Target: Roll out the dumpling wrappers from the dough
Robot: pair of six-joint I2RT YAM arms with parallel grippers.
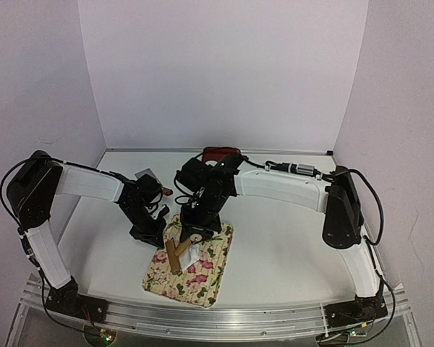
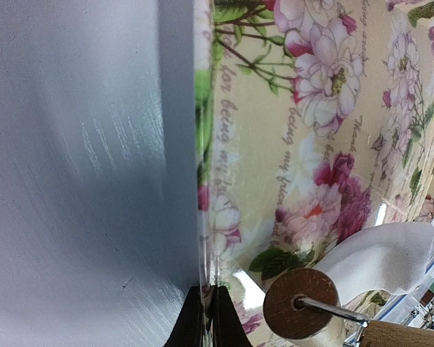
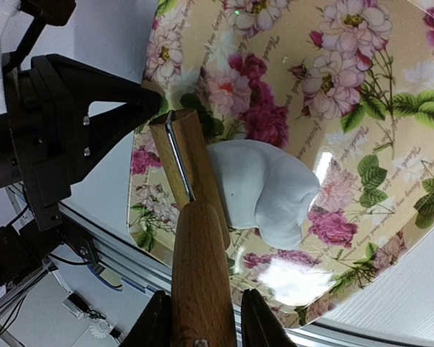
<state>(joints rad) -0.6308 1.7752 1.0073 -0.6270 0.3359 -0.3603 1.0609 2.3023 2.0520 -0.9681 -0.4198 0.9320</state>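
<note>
The dough (image 3: 264,188) is a soft white lump on the floral mat (image 3: 362,87), also seen in the top view (image 1: 195,251) and the left wrist view (image 2: 380,256). My right gripper (image 3: 202,322) is shut on the wooden handle of a rolling pin (image 3: 202,267). The pin's roller (image 3: 195,170) rests against the dough's left side. My left gripper (image 2: 208,314) is shut on the mat's left edge (image 2: 202,181), pinching it against the table. In the top view the left gripper (image 1: 148,231) is just left of the right gripper (image 1: 195,230). A dumpling wrapper is partly in view on the red object at the back.
The mat (image 1: 188,269) lies near the table's front edge, with a metal rail (image 1: 202,318) just beyond it. A red object (image 1: 217,153) sits at the back wall behind the right arm. A small brown thing (image 1: 168,191) lies by the left wrist.
</note>
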